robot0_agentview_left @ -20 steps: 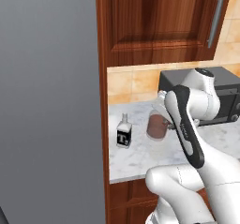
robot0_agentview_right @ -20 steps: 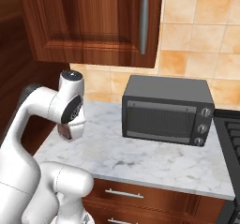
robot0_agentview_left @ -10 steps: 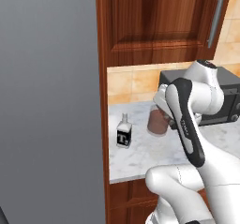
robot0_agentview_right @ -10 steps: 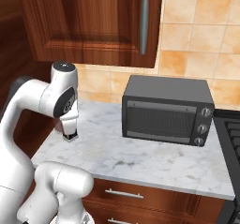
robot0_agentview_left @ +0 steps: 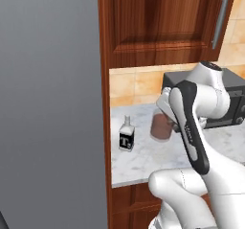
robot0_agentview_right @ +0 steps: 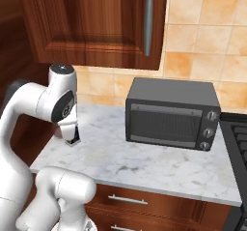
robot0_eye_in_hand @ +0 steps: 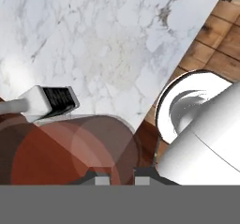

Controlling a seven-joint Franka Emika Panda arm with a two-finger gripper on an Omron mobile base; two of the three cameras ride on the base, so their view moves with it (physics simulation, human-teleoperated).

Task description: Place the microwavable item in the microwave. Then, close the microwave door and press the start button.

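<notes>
Now tumbler (robot0_eye_in_hand: 70,153) between closed jaws.

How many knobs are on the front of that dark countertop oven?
3, stacked down the right edge of the dark countertop oven: top knob, middle knob, bottom knob. The arm blocks some of the counter, not the oven's front.

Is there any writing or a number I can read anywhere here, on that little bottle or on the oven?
"T": a single white letter on the black label of the small clear bottle.
Dark countertop oven: its three knobs carry no readable marks; anything there is too small to tell.
No other text can be read.
</notes>
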